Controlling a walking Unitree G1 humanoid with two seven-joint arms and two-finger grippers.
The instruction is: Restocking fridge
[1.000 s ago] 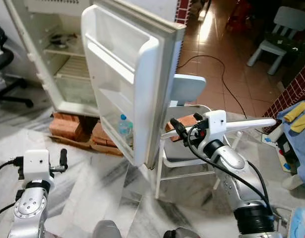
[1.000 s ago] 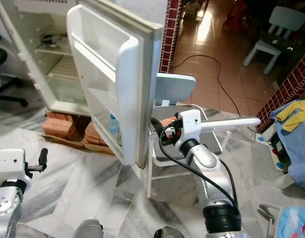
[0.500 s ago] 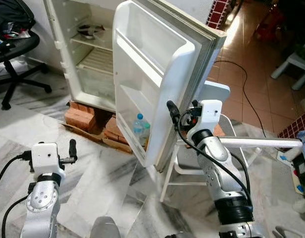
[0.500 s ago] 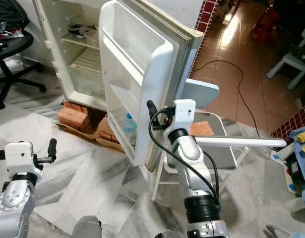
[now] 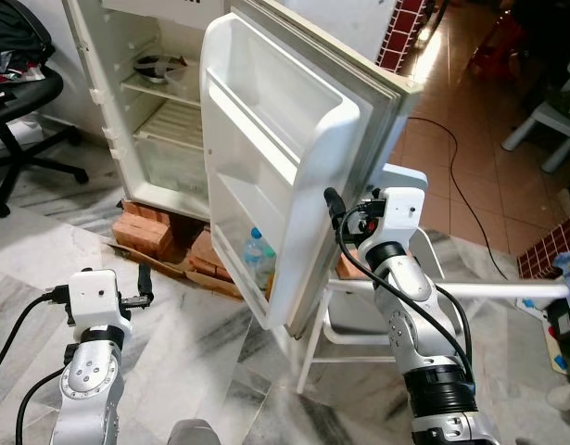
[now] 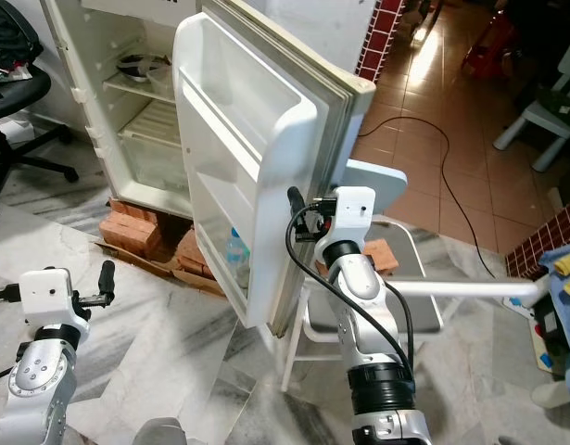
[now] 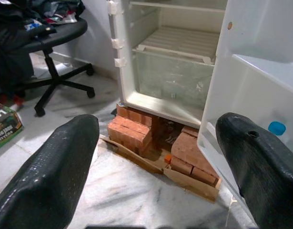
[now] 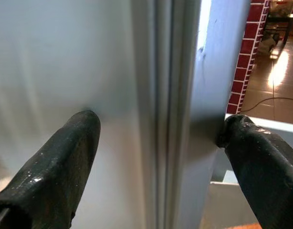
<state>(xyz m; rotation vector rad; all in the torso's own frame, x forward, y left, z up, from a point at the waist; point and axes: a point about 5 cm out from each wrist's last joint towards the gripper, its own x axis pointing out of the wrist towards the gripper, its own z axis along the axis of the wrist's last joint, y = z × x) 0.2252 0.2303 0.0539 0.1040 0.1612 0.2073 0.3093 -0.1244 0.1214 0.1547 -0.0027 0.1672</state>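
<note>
The white fridge (image 5: 145,120) stands open, and its door (image 5: 275,158) swings out toward me. A clear water bottle with a blue cap (image 5: 258,257) sits in the door's lower shelf. My right gripper (image 8: 160,129) is open at the door's free edge (image 8: 170,95), one finger on the inner side and one on the outer face. My left gripper (image 7: 156,138) is open, held low at the left and facing the fridge's lower compartment with nothing between its fingers.
The fridge rests on red bricks (image 5: 150,232). A black office chair (image 5: 25,102) is at the left. A white folding chair (image 5: 396,181) stands right behind the door, with a white bar (image 5: 470,289) running right. A black cable (image 5: 461,176) crosses the tiles.
The camera has swung and shifted. My right gripper has come up from beside the folding chair to the door's free edge and now straddles it. My left gripper stays low and open.
</note>
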